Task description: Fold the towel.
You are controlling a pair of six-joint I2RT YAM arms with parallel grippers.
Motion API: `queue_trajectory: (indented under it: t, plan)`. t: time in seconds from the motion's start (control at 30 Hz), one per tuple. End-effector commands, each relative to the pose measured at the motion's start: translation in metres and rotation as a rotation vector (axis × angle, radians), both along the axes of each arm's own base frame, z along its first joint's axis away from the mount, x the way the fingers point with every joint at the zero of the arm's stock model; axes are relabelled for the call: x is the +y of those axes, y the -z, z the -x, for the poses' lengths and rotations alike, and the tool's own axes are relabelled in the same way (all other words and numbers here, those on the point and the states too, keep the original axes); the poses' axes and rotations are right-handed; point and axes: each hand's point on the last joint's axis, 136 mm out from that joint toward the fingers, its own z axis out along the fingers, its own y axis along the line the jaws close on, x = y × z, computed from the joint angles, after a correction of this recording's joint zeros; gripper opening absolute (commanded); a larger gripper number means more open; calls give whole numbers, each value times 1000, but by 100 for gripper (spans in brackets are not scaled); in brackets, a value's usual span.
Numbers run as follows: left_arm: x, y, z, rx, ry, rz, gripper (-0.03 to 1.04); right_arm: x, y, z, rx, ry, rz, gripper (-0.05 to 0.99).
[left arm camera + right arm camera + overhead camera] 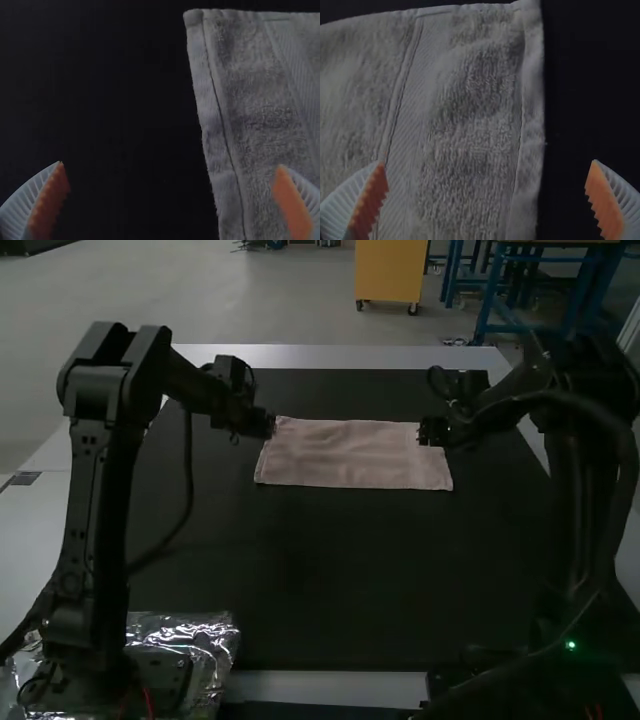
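Folded once, it seemed, the rectangular pale-pink terry towel (pixel 350 455) was left to be folded further, left end effector (pixel 170 165) and right end effector (pixel 487 162) both spread apart.

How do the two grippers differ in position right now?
The left gripper is at the towel's left end, the right gripper at its right end. In the high view, the left gripper barely overlaps the towel, while the right gripper covers more of it. Both are open, each with one finger over the towel and one over the black mat.
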Motion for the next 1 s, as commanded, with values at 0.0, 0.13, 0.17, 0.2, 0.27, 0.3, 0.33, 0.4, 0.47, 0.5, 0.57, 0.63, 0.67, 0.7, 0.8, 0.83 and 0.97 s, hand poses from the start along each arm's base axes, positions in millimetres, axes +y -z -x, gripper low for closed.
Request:
queue_trajectory:
  t: [0.0,0.13,0.17,0.2,0.27,0.3,0.33,0.4,0.47,0.5,0.57,0.63,0.67,0.7,0.8,0.83,0.97]
  plan:
    - [-7,-8,-11,-29,22,-1,96,3,-11,-13,-39,-5,17,91]
    - [-8,-3,-16,-29,22,-1,96,0,-10,-21,-48,1,25,91]
    - [-9,-3,-17,-29,23,-1,96,-1,-10,-22,-51,-2,29,91]
    - [-10,0,-18,-26,25,-1,96,-1,-9,-24,-53,-3,32,91]
    - [-13,4,-20,-19,29,-2,96,-2,-7,-28,-53,-4,36,91]
    - [-15,6,-20,-15,32,-2,96,-3,-7,-30,-53,-4,37,91]
    - [-15,8,-21,-10,32,-3,96,-2,-7,-32,-55,-5,38,91]
    - [-17,10,-23,-7,35,-2,96,-2,-6,-35,-57,-3,39,91]
    - [-21,12,-25,-4,39,-3,96,-3,-5,-37,-57,-1,43,91]
    - [-21,14,-26,0,39,-3,96,-3,-5,-38,-59,-2,44,91]
    - [-21,17,-27,7,39,-4,96,-3,-3,-40,-58,-2,46,91]
    - [-21,21,-29,13,39,-5,96,-4,1,-40,-48,-2,54,91]
    - [-20,23,-29,19,38,-6,96,-4,3,-40,-41,-7,62,91]
    - [-20,25,-29,23,38,-6,96,-5,7,-39,-31,-8,66,91]
    - [-18,32,-30,40,36,-10,96,-6,15,-36,-10,-6,86,91]
    - [-19,34,-29,46,37,-9,96,-7,18,-35,-1,-3,90,91]
    - [-22,42,-28,66,46,-10,96,-8,28,-31,27,-18,111,91]
